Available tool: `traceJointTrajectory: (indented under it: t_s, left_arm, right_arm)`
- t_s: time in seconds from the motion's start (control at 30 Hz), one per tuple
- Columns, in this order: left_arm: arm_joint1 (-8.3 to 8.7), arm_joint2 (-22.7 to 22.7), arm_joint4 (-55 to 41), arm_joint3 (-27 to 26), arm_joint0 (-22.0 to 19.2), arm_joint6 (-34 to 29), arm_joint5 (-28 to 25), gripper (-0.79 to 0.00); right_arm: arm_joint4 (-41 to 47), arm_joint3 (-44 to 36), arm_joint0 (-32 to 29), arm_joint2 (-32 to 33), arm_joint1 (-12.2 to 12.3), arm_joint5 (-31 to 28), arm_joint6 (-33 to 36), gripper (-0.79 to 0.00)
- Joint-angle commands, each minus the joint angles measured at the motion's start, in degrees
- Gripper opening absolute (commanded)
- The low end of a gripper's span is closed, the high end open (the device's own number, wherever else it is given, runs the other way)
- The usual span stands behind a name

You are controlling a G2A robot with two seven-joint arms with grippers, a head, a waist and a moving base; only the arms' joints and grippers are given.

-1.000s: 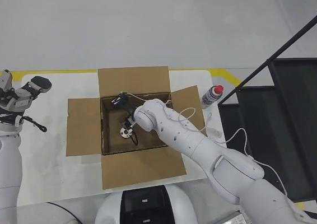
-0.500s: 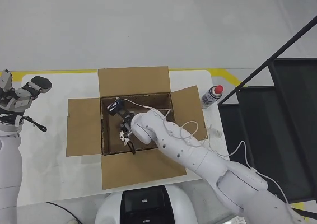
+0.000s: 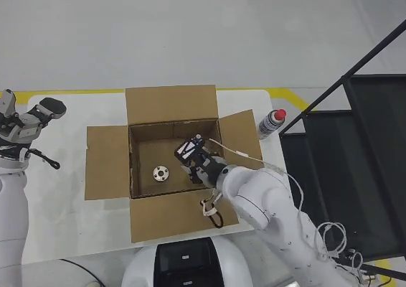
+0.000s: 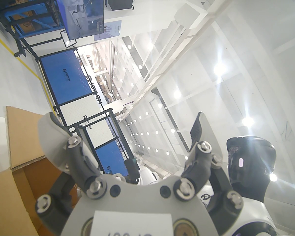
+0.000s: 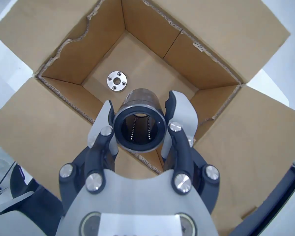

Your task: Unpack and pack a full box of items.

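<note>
At far left the left gripper (image 4: 123,120) is near the table's (image 3: 59,208) left edge, well apart from the box, fingers spread w/ nothing between them. In the middle stands the open cardboard box (image 3: 171,104), flaps folded out. On its floor, left of centre, a metal flange disc (image 3: 160,172) lies flat. Right of the disc the right gripper (image 5: 140,104) hovers over the opening, pinching a dark linear bearing (image 5: 140,126) by its sides (ball rows show inside the bore). The bearing's long axis runs along the fingers, pointing down to the box floor. I judge unpacking is in hand: the bearing must pass over the right wall, approx. toward the red-capped can (image 3: 271,123). The right arm is nearer.
</note>
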Motion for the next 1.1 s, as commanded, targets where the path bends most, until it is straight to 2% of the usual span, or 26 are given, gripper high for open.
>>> traceJointTrajectory:
  t_s: [0.0,0.17,0.43,1.07]
  left_arm:
    - [0.00,0.00,0.00,0.00,0.00,0.00,0.00,0.000]
    - [0.00,0.00,0.00,0.00,0.00,0.00,0.00,0.000]
    - [0.00,0.00,0.00,0.00,0.00,0.00,0.00,0.000]
    - [0.00,0.00,0.00,0.00,0.00,0.00,0.00,0.000]
  right_arm:
    - [2.59,-3.88,-3.93,3.59,0.57,-2.09,-0.76,-0.785]
    - [10.14,-9.43,-13.65,13.68,1.98,-7.29,-2.26,-0.785]
    - [22.13,-8.67,-22.92,26.18,3.34,-13.86,-6.89,-0.785]
    - [22.13,-8.67,-22.92,26.18,3.34,-13.86,-6.89,-0.785]
